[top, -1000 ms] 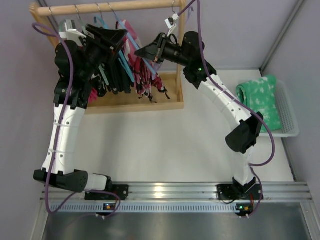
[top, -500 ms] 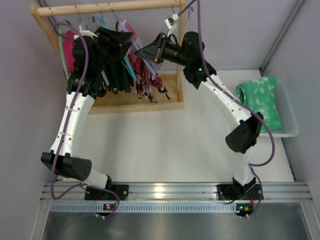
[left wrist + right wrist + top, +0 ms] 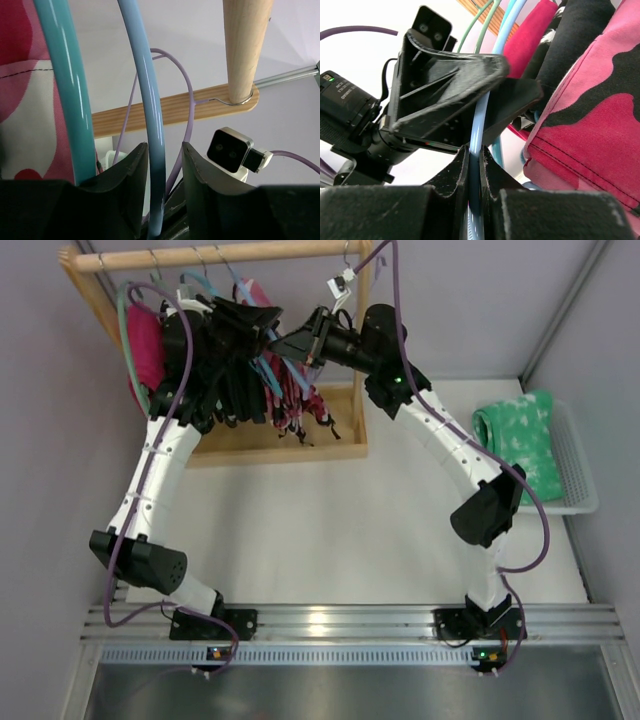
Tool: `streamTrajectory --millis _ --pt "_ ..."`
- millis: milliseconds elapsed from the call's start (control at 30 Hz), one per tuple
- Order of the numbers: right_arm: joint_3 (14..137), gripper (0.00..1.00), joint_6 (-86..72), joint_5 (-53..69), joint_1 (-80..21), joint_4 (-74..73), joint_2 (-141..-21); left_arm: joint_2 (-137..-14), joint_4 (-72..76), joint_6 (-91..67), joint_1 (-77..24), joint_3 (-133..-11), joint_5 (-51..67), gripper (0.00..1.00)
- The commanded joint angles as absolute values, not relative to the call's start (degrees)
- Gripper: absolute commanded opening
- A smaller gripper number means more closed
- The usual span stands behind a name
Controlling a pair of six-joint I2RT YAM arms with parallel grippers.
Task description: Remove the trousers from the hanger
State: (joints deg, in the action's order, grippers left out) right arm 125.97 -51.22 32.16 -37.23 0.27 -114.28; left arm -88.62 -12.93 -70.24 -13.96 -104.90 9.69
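White tabletop [image 3: 330, 530] stretched below a wooden rack [image 3: 230, 254] that stood at its far left. At the rack, the right gripper [image 3: 474, 155] was clamped tight on the thin light-blue hanger [image 3: 487, 107]. The left gripper [image 3: 162, 150] sat astride another stretch of that hanger with its jaws apart: one finger lay against the blue arm and the other stood clear of it. A teal hanger [image 3: 70, 100] ran just beside. The trousers [image 3: 600, 125] hung on the hanger, right next to the right gripper, with a black garment [image 3: 580, 30] behind them. Well apart, at the table's right edge, a white basket [image 3: 583, 480] held a green cloth [image 3: 515, 435].
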Motion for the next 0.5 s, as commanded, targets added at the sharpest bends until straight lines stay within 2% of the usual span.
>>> streamTrajectory --millis 0,100,267,333,367,400,467 --pt "127.7 0.0 -50.5 31.4 -38.2 9.0 -110.2 -89.9 -6.5 -71.2 -14.2 -106.2 11.5 0.38" --pt "127.6 0.0 -50.5 31.6 -38.3 9.3 -110.0 -90.4 -3.4 -69.8 -14.2 -107.5 12.6 0.3" --pt "127.2 0.0 -50.5 32.0 -38.1 9.4 -109.2 -90.7 -0.5 -69.4 -14.2 -109.4 14.6 0.07" --pt "127.2 0.11 -50.1 32.3 -38.1 9.3 -108.8 -90.8 1.8 -69.0 -14.2 -110.3 14.9 0.01" --pt "126.9 0.2 -49.8 32.4 -37.8 9.4 -108.4 -91.0 2.0 -68.8 -14.2 -110.8 15.2 0.0" --pt "126.7 0.38 -49.6 32.6 -37.5 9.4 -108.2 -91.0 2.5 -68.5 -14.2 -111.2 15.3 0.0" --pt "125.6 0.53 -49.0 32.5 -36.8 10.1 -106.9 -91.1 3.2 -68.3 -14.3 -112.2 15.9 0.0"
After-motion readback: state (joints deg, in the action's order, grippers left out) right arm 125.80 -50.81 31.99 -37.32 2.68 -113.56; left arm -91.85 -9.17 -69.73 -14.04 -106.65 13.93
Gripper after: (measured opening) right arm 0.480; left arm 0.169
